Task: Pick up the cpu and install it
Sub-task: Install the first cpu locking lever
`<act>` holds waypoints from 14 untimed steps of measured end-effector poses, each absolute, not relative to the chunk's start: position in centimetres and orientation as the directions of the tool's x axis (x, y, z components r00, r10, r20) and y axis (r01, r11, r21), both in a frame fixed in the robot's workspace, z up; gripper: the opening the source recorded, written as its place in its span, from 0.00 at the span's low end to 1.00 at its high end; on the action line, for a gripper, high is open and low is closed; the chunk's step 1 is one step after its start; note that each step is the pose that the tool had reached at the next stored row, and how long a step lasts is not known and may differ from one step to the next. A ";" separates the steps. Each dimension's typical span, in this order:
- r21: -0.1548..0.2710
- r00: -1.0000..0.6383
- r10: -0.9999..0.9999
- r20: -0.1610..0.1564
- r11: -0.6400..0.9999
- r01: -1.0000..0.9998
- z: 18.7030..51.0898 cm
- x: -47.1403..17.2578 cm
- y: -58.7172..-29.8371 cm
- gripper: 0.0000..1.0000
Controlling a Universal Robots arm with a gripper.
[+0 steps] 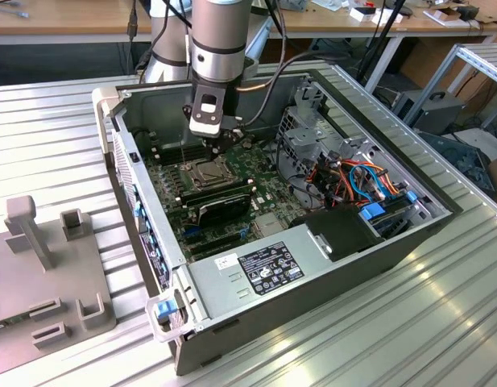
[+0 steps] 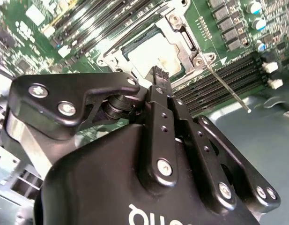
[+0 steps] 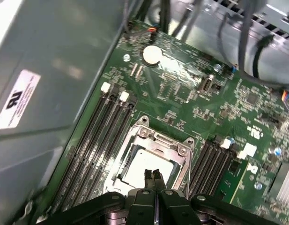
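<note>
The claw [image 3: 153, 177] has its two fingers [image 3: 148, 174] pressed together tip to tip, with nothing gripped between them. The tips stand directly over the one cpu [image 3: 140, 165], which lies pale face up inside the single socket [image 3: 184, 150]. Whether the tips touch that face cannot be determined. In both wrist views the black claw body covers the nearer edge of the socket and part of the cpu. One thin metal lever [image 2: 226, 89] runs out from a socket corner across the adjacent slots. Two banks of memory slots [image 3: 100, 140] flank the socket, one on each side; the slot count per bank is hard to make out. One coin cell [image 3: 152, 54] sits farther out on the green motherboard [image 3: 181, 89]. In the exterior view the one arm [image 1: 220, 40] reaches down into the open computer case [image 1: 345, 274], which lies on the ribbed metal bench [image 1: 55, 145]. One grey fixture [image 1: 39, 274] is cut off at the exterior view's left.
</note>
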State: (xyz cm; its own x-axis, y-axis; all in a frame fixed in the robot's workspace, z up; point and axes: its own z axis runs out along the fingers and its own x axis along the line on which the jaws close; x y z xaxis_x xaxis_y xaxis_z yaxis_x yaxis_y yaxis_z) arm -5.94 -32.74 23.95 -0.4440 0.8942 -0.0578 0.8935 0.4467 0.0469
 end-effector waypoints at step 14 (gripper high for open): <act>0.047 -0.671 0.739 -0.058 0.673 0.738 23.9 -5.9 -32.7 0.11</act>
State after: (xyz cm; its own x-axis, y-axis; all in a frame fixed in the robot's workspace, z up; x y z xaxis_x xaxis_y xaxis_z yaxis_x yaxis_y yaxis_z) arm -5.94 -32.74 23.86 -0.6707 0.7394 -0.0577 0.7380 0.6731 0.0470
